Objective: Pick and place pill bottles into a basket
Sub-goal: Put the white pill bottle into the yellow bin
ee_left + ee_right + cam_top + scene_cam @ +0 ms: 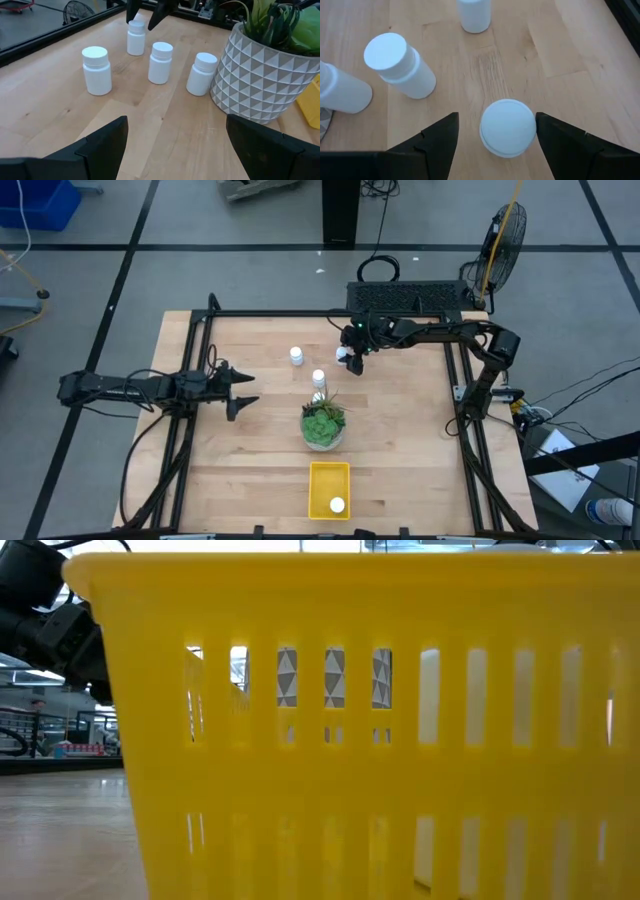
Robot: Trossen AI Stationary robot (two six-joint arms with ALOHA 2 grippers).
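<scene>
Several small white pill bottles stand upright on the wooden table. One (296,356) stands alone, one (318,378) is closer to the plant, and one (202,73) is right beside the plant pot. My right gripper (352,350) is open above another bottle (508,127), one finger on each side of its cap; it also shows in the left wrist view (136,37). My left gripper (245,388) is open and empty at the table's left, pointing at the bottles. The yellow basket (329,488) sits at the near edge with one bottle (337,505) in it.
A green plant in a white patterned pot (323,425) stands mid-table between the bottles and the basket. A dark frame rail (300,313) runs round the table. The basket wall (380,740) fills the low view. Bare wood lies at the near left and right.
</scene>
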